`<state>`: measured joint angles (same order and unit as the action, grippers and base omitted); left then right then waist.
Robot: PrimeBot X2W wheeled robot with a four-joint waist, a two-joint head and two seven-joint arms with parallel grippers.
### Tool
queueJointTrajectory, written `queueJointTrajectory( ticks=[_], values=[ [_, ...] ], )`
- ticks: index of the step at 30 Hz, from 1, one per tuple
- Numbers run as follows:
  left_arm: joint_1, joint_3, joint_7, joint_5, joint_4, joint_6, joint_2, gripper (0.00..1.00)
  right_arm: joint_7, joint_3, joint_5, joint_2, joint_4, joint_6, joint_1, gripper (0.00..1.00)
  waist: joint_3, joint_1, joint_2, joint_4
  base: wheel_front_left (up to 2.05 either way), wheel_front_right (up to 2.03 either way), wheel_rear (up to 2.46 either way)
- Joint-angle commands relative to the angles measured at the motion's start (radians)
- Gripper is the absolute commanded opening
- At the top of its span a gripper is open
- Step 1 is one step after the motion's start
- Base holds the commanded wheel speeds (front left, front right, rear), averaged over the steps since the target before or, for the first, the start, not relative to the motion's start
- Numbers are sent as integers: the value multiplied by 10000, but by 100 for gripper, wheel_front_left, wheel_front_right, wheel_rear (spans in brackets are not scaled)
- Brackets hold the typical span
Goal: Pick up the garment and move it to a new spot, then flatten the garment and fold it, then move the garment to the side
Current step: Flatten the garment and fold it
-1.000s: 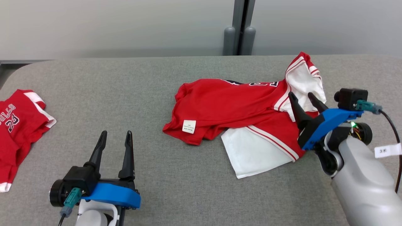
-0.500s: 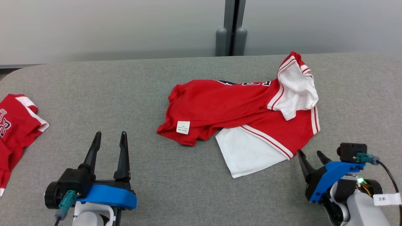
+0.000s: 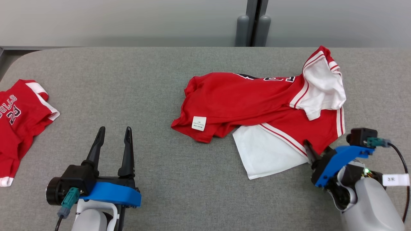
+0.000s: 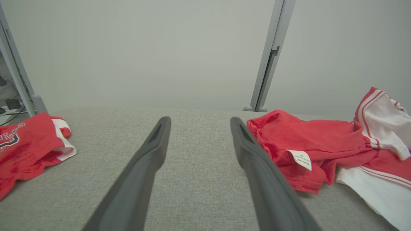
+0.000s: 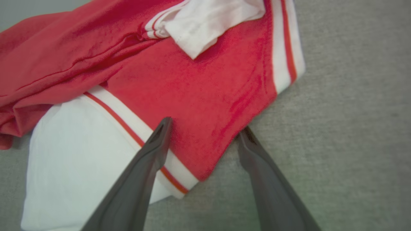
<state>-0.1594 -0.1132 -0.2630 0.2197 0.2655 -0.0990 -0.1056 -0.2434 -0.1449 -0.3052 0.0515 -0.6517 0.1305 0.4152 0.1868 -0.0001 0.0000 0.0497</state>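
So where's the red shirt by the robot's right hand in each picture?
Head view: shirt, right of centre.
Left wrist view: shirt at the right edge.
Right wrist view: shirt across the top and left.
Shared landmark: its folded white sleeve.

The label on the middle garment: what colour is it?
The label is white with faint print; the head view shows it best.
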Motion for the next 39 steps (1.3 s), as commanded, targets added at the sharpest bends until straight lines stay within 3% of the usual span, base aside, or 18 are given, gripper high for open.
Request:
queueJointTrajectory(
  ticks=[1, 2, 3, 4, 9, 14, 19, 20, 21, 25, 32, 39],
  values=[
    [-146, -14, -27, -37, -11, -36, -39, 100, 16, 131, 82, -16, -300, 5, 217, 100, 69, 1, 0, 32, 0, 0, 0],
    [-155, -3, -27, -33, -5, -38, -42, 100, 25, 277, 98, -19, -502, 6, 386, 100, 116, 1, 0, 34, 0, 0, 0],
    [-167, 3, -27, -29, 9, -43, -44, 100, 57, 431, 156, -20, -674, 6, 534, 40, 151, 1, 0, 35, 0, 0, 0],
    [-187, 7, -27, -25, 25, -47, -43, 100, 76, 595, 252, -21, -823, 6, 646, 0, 178, 1, 0, 34, 0, 0, 0],
    [-208, 8, -27, 0, 80, -41, 12, 100, 350, 323, 1207, 16, -456, 5, 668, 0, 133, 1, 0, 28, 0, 0, 0],
    [-4, 110, -27, 48, 82, -14, 39, 100, -138, -619, 2561, 358, 1320, 3, -30, 0, -48, 1, 0, -83, 0, 0, 0],
    [8, 209, -27, 63, 56, 15, 41, 100, -490, -644, 2950, 847, 2836, 3, -495, 0, -73, 1, 0, -213, 0, 0, 0],
    [-9, 214, -27, 59, 49, 14, 42, 100, -418, -441, 2967, 971, 2988, 3, -538, 18, -74, 1, 0, -231, 0, 0, 0],
    [-17, 222, -27, 53, 47, 12, 37, 100, -268, -304, 2920, 1078, 3054, 3, -561, 100, -78, 1, 0, -248, 0, 0, 0],
    [-29, 177, -27, 10, 116, -23, 34, 100, 914, -258, 2993, 1274, 3187, 3, -580, 100, -188, 1, 0, -227, 0, 0, 0],
    [196, 98, -27, 10, 274, -83, 36, 100, 2542, -365, 2880, 681, 3977, 5, -1533, 100, -698, 1, 0, -93, 0, 0, 0],
    [541, 162, -27, -8, 255, -80, 5, 100, 3821, 394, 2444, 159, 5445, 3, -3133, 100, -1092, 1, 0, -146, 0, 0, 0]
  ],
)
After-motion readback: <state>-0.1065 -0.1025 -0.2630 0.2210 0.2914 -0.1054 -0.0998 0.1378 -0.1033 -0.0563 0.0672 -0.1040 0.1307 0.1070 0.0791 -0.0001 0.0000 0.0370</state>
